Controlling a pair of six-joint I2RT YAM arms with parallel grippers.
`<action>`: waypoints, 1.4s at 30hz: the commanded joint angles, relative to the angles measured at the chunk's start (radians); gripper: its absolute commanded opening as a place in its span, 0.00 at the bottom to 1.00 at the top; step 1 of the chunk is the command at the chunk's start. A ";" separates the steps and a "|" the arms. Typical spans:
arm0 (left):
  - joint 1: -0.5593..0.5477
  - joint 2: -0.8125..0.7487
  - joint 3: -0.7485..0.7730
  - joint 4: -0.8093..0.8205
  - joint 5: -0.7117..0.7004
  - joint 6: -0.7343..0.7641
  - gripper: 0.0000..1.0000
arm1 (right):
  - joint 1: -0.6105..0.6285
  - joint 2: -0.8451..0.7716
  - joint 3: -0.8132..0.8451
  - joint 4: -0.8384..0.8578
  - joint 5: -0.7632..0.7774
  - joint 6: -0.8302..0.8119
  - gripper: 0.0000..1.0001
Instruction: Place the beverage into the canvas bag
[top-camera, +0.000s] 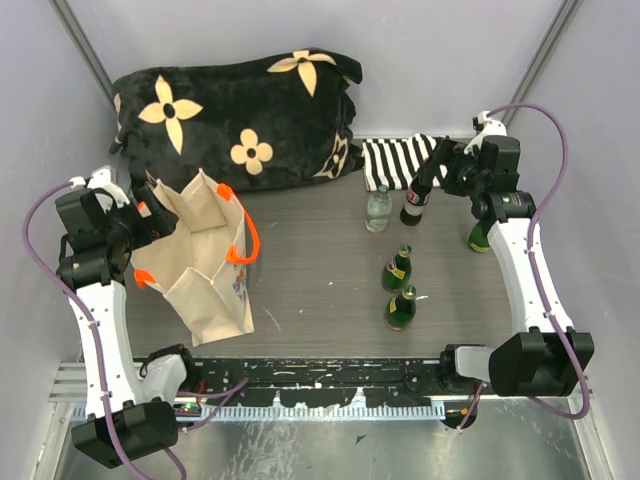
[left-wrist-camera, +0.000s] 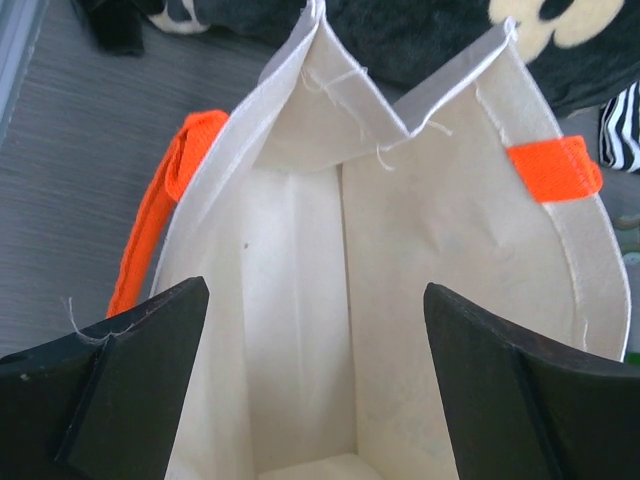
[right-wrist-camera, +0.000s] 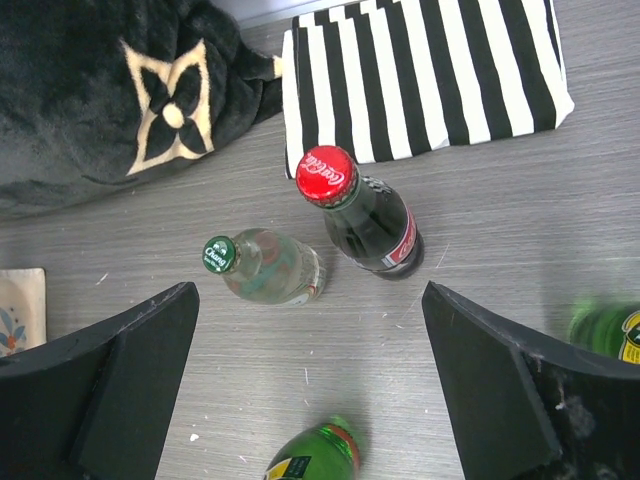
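Probably the step is picking a bottle. The right jaws, spread wide and holding nothing, should drop straight over one neck and close under the cap, clear of its neighbours. Nearest on the bench (top-camera: 320, 270) stand two green bottles (top-camera: 402, 308). Left of them the canvas bag (top-camera: 205, 270) stands upright and open, with nothing visible inside, and the left jaws gape empty over its mouth. Farther back, a clear bottle (right-wrist-camera: 265, 265) and a cola bottle (right-wrist-camera: 365, 222) stand upright just beside each other.
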 joint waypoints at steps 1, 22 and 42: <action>0.003 0.002 -0.005 -0.107 0.024 0.095 0.95 | -0.003 0.021 0.085 -0.005 -0.010 -0.033 1.00; -0.020 0.102 0.308 -0.228 -0.059 0.145 0.93 | 0.006 0.034 0.147 -0.032 -0.070 -0.013 1.00; -0.020 0.155 0.116 -0.212 -0.137 0.329 0.90 | 0.570 0.444 0.606 -0.118 -0.018 0.076 0.93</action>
